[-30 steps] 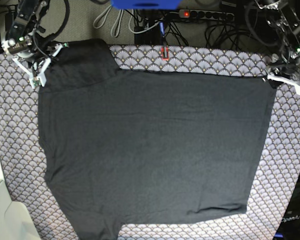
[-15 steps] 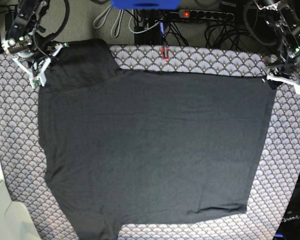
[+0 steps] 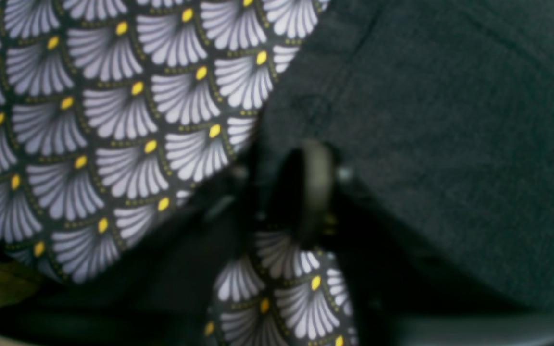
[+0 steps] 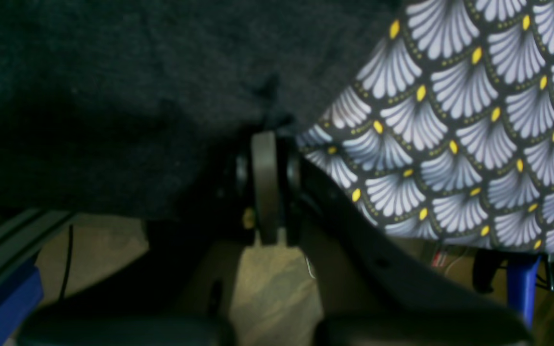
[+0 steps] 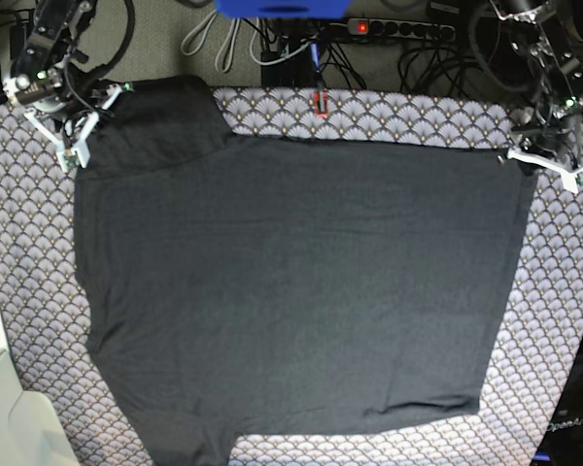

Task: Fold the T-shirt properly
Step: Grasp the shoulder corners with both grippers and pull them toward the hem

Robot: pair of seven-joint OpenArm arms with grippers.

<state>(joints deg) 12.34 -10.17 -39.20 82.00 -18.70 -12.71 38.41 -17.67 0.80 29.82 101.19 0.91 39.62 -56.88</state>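
Observation:
The dark T-shirt [image 5: 301, 291] lies spread flat on the scallop-print cloth [image 5: 564, 311]. One sleeve points to the far left corner. My right gripper [image 5: 78, 141] sits at that sleeve's outer edge. In the right wrist view the right gripper [image 4: 266, 139] is shut, with the T-shirt [image 4: 113, 86] pinched at its tips. My left gripper [image 5: 518, 157] is at the shirt's far right corner. In the left wrist view the left gripper [image 3: 301, 158] has its jaws drawn close together at the edge of the T-shirt [image 3: 450, 120]. Blur hides whether they pinch the fabric.
A power strip [image 5: 398, 27] with a red light, loose cables and a blue object [image 5: 282, 8] lie beyond the table's far edge. A white surface [image 5: 5, 417] stands at the near left corner. The patterned cloth shows as a border around the shirt.
My left gripper has slid left onto the shirt's far right corner and its jaws have narrowed. The right gripper and the shirt have stayed put.

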